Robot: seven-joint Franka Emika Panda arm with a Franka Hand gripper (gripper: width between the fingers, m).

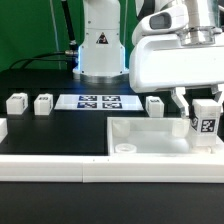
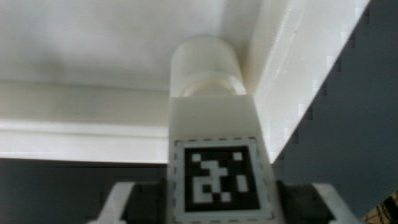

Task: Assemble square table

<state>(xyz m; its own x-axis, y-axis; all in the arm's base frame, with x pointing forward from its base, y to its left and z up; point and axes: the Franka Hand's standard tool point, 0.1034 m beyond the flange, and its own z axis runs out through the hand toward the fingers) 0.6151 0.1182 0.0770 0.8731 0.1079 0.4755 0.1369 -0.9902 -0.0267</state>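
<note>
Hanging vertical between fingers (image 2: 128, 205), leg (image 1: 206, 122) above tabletop (image 1: 140, 124).

The black desk (image 1: 50, 135) carries 3 small white legs lying in a row toward its far side. A leg (image 1: 15, 101) and a second leg (image 1: 44, 103) are at the exterior view's left, and a third leg (image 1: 155, 106) is further right. Between the second and third lies the flat marker board (image 1: 100, 101). The white tabletop (image 1: 150, 138) lies at the near right, just behind a long white rail (image 1: 50, 166) that runs along the near edge. The arm's base (image 1: 100, 55) stands at the far side.
</note>
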